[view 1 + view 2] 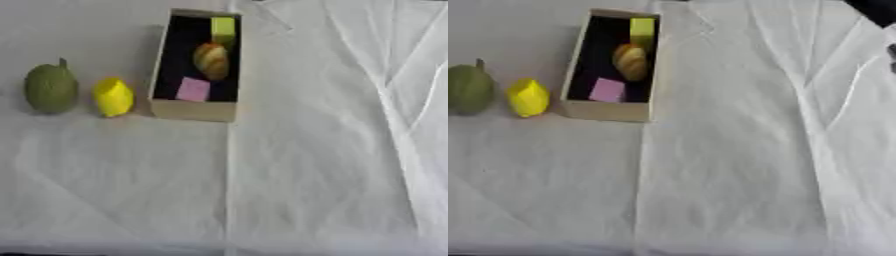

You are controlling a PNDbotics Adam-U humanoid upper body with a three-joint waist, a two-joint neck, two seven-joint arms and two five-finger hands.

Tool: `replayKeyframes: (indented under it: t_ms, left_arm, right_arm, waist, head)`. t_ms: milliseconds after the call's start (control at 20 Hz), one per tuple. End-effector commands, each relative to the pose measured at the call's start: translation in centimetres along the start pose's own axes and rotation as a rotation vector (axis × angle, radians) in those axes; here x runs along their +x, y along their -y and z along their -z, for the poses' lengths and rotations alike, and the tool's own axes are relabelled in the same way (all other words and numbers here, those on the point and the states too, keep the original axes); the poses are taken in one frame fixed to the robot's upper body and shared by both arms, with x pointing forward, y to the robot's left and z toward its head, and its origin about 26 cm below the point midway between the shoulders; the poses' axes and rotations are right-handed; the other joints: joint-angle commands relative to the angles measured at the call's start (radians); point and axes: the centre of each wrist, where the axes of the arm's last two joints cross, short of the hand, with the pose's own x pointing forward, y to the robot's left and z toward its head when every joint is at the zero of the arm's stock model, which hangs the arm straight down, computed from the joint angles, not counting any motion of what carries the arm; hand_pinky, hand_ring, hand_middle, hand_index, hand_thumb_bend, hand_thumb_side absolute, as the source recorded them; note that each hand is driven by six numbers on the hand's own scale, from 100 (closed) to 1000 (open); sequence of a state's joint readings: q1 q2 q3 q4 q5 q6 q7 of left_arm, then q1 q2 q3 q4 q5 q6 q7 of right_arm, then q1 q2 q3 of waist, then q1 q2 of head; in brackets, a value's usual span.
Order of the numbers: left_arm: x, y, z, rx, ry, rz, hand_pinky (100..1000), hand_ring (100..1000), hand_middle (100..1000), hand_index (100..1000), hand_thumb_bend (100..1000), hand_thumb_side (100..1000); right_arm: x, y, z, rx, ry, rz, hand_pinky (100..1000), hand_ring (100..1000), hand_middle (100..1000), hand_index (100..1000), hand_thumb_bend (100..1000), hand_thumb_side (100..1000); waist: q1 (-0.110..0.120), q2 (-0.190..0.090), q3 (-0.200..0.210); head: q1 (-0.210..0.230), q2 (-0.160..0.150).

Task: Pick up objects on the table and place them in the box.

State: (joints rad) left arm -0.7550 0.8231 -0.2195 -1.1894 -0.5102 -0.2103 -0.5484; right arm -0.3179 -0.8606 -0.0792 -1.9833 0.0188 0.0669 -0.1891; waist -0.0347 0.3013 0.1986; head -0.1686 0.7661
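Note:
An open cardboard box (194, 109) with a dark inside stands left of the table's middle. In it lie a yellow-green block (223, 28) at the far end, an orange-brown croissant-like bread roll in the middle and a pink block (193, 90) at the near end. Left of the box, on the cloth, sit a yellow lemon-like object (113, 97) and a green round fruit with a stem (51, 88). A black part of my right hand or arm (877, 9) shows only in the upper right corner of the right eye view, far from the objects. My left hand is out of view.
A creased white cloth (315, 165) covers the whole table, with folds running down the right side. The near half and the right side hold nothing but cloth. The table's front edge runs along the bottom.

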Motion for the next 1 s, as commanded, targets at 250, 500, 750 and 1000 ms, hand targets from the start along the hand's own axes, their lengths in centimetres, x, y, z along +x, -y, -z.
replayKeyframes:
  t_ms: [250,500,750,1000]
  left_arm:
    - [2.8,-1.5,3.3,-0.023,0.094,0.048,879,888,795,872,589,100]
    - [4.3,-1.5,6.1,-0.032,0.093,0.076,874,887,796,880,597,100]
    - [4.9,-0.9,8.2,0.011,0.065,0.095,857,874,782,877,553,100]
    - [5.1,-0.4,8.9,0.047,0.065,0.088,732,733,635,760,381,100]
  right_arm:
    - [1.0,0.5,0.7,-0.005,0.033,0.004,890,778,713,813,100,697]
    - [1.2,0.3,1.0,-0.006,0.045,0.024,889,773,706,806,100,701]
    - [1.4,0.1,1.2,0.008,0.055,0.038,888,767,697,799,100,705]
    - [1.3,0.0,1.0,0.016,0.042,0.040,888,764,695,797,100,710]
  waist:
    - [0.014,-0.022,-0.012]
    - [0.015,-0.015,-0.024]
    - [0.014,-0.004,-0.036]
    - [0.015,0.004,-0.042]
  head:
    - [0.011,0.004]
    - [0.022,0.004]
    - [0.032,0.004]
    - [0.031,0.004]
